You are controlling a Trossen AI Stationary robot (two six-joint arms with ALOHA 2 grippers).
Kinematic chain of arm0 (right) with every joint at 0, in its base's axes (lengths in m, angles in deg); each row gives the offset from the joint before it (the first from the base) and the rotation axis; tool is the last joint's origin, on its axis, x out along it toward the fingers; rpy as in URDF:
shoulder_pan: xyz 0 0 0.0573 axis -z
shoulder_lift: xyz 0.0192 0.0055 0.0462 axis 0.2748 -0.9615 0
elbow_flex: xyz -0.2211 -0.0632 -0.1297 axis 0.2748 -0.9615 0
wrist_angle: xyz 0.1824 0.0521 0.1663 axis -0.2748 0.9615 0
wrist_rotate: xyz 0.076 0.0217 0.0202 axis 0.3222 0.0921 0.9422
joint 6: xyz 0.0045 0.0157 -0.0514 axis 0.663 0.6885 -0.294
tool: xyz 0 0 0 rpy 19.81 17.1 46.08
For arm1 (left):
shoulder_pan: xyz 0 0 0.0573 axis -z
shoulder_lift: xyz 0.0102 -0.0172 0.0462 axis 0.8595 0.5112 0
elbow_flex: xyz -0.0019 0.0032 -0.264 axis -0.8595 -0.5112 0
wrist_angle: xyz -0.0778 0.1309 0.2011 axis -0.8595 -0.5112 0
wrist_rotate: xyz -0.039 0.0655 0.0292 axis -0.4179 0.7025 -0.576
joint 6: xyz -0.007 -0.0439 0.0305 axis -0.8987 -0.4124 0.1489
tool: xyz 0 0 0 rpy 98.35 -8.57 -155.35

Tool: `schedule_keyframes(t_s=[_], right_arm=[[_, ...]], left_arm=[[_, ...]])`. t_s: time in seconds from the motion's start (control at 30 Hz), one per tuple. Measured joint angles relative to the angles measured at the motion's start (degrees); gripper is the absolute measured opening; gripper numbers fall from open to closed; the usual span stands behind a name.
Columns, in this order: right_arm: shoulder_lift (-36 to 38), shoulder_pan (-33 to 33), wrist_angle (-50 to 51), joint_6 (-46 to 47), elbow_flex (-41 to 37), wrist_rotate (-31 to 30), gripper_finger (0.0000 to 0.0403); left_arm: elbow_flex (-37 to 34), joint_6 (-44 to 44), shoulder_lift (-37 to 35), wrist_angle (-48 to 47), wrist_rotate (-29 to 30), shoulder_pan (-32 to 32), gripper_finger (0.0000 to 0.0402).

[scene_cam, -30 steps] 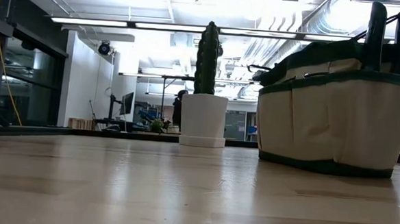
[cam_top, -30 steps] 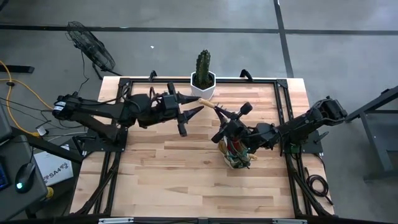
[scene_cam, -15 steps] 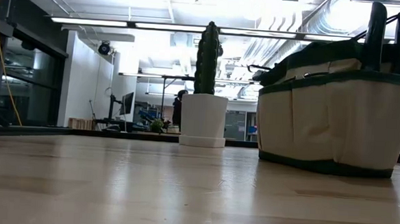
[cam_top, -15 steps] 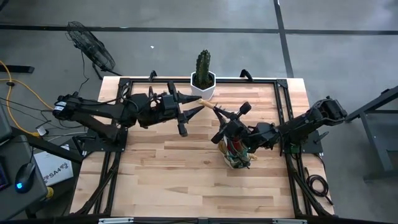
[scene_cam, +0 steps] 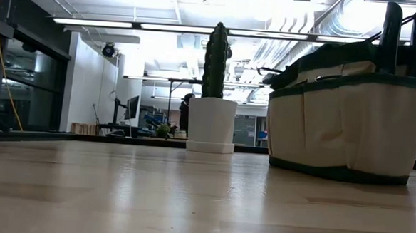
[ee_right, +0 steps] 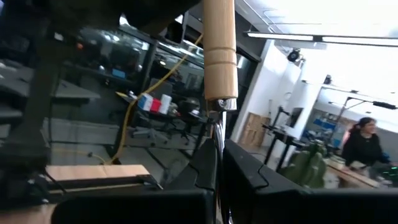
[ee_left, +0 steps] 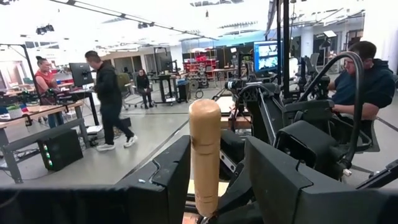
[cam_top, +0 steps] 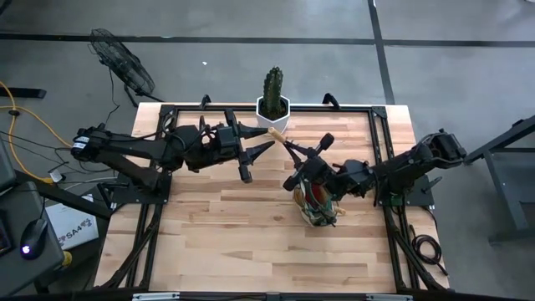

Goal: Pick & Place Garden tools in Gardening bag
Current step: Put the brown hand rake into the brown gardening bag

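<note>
**Wooden-handled tool pinched by the right arm, between the two grippers**

Wooden handle (ee_right: 219, 53) on a thin metal shank, nipped between the right gripper (cam_top: 298, 156) fingers (ee_right: 242, 171), narrowed onto the shank. Handle end (ee_left: 204, 155) standing between the spread fingers (ee_left: 171, 177) of the left gripper (cam_top: 261, 142), wide and apparently not touching it. Held in mid-air near the white pot of the cactus (cam_top: 272, 94). Just below, under the right arm, the gardening bag (scene_cam: 347, 113), upright on the table (cam_top: 226, 242), with tools and something red inside.
</note>
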Motion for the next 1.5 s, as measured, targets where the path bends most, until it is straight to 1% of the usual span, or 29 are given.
schedule_keyframes(t_s=[0.37, 0.6, 0.7, 0.87, 1.3, 1.4, 1.5], right_arm=[[0.0, 0.0, 0.0, 1.4, 0.0, 1.4, 0.0004], [0.0, 0.2, 0.1, 1.4, 0.0, 2.1, 0.0004], [0.0, 0.2, 0.4, 1.4, 0.0, 2.0, 0.0004], [0.0, 0.2, 0.8, 1.4, 0.0, 1.0, 0.0004], [0.0, 0.2, 1.4, 1.3, 0.0, 0.2, 0.0004], [0.0, 0.2, 1.4, 1.2, 0.0, 0.1, 0.0004], [0.0, 0.2, 1.5, 1.1, 0.0, 0.0, 0.0004]], left_arm=[[0.0, 1.9, 0.0, 2.1, 1.3, 0.0, 0.0148], [0.0, 2.4, 1.8, 4.2, 0.8, 0.0, 0.0148], [-0.1, 2.5, 2.4, 4.0, 1.5, 0.0, 0.0148], [0.0, 3.8, 3.0, 6.4, 1.3, 0.0, 0.0148], [0.0, 3.8, 3.0, 6.8, 1.5, 0.0, 0.0147], [0.0, 3.9, 3.0, 6.8, 1.5, 0.0, 0.0135], [0.0, 3.8, 3.0, 6.6, 1.4, 0.0, 0.0107]])
